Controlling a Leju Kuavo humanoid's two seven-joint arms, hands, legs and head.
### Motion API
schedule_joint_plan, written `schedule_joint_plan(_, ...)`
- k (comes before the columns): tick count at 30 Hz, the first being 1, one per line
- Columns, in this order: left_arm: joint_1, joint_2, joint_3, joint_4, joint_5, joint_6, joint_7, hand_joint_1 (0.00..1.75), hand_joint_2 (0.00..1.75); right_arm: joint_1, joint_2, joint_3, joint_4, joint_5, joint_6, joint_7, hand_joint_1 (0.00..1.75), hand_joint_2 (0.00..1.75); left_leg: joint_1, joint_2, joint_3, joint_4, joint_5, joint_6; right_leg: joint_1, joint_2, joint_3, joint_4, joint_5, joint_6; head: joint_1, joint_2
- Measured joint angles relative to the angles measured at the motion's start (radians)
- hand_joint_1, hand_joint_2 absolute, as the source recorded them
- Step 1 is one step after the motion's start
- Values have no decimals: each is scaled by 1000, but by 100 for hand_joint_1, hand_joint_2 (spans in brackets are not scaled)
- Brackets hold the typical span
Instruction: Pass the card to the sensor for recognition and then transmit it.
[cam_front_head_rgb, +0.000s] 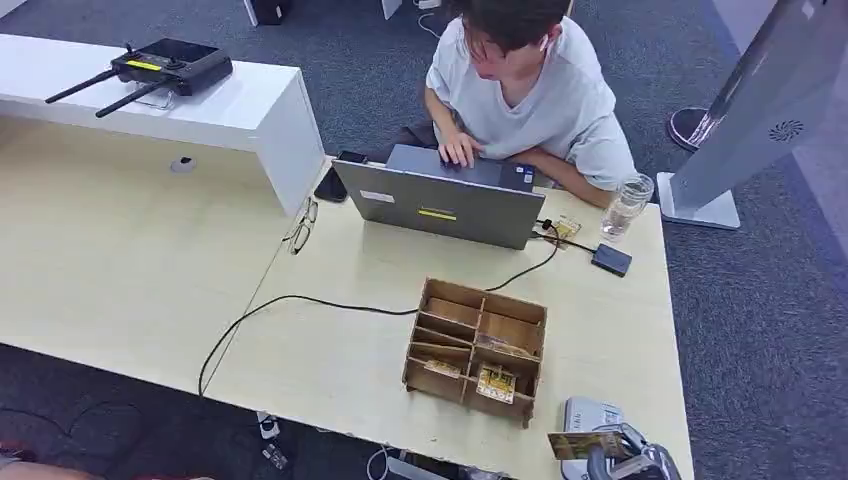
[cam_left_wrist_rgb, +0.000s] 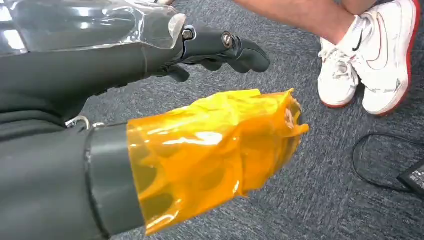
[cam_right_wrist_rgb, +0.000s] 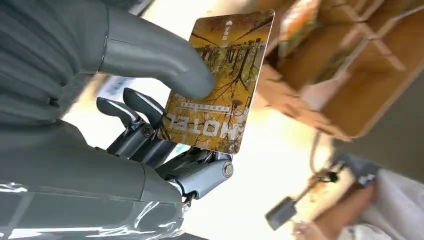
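From my head, my right hand (cam_front_head_rgb: 625, 452) holds the card (cam_front_head_rgb: 580, 445) just above the grey sensor (cam_front_head_rgb: 590, 413), near the wooden organizer (cam_front_head_rgb: 478, 345). At my left wrist, my left hand (cam_left_wrist_rgb: 150, 100) hangs over carpet, fingers loosely curled around nothing. At my right wrist, thumb (cam_right_wrist_rgb: 160, 57) and fingers pinch the card (cam_right_wrist_rgb: 220, 80).
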Motion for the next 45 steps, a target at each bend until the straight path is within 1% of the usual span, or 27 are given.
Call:
schedule_joint_plan(2,0,0,0,0,0,0,0,0,0,11,-27,-1,-3,4,-12,23,175,175,0,0,0,0,0,0,0,0,0,0,0,0,0,0)
schedule_joint_plan(5,0,0,1,0,0,0,1,0,0,19,-49,-2,-3,41,-27,61,175,175,0,0,0,0,0,0,0,0,0,0,0,0,0,0)
schedule_joint_plan(9,-1,0,1,0,-6,0,8,0,0,10,-53,2,0,123,-15,127,175,175,0,0,0,0,0,0,0,0,0,0,0,0,0,0)
schedule_joint_plan(15,-2,0,1,0,-13,-1,17,0,0,-32,-51,34,23,176,4,155,175,175,0,0,0,0,0,0,0,1,0,0,0,0,0,0)
schedule_joint_plan(22,-2,0,1,0,-20,-1,22,0,0,-104,-14,77,77,227,29,168,175,175,0,0,0,0,0,0,0,0,0,0,0,0,0,0)
schedule_joint_plan(30,-2,0,1,0,-21,-1,23,0,0,-128,7,93,107,233,32,173,175,175,0,0,0,0,0,0,0,0,0,0,0,0,0,0)
schedule_joint_plan(36,-3,0,0,0,-29,-2,28,0,0,-161,31,100,135,313,53,217,175,175,0,1,1,0,0,0,0,1,0,0,0,0,0,0)
schedule_joint_plan(39,-3,0,0,0,-35,-2,35,0,0,-175,53,98,167,379,58,252,175,175,0,0,1,0,0,0,0,0,1,0,0,0,0,0)
schedule_joint_plan(45,-3,-1,0,0,-39,-5,44,0,0,-176,94,51,201,510,90,294,175,175,0,0,0,0,0,0,0,0,0,0,0,0,0,0)
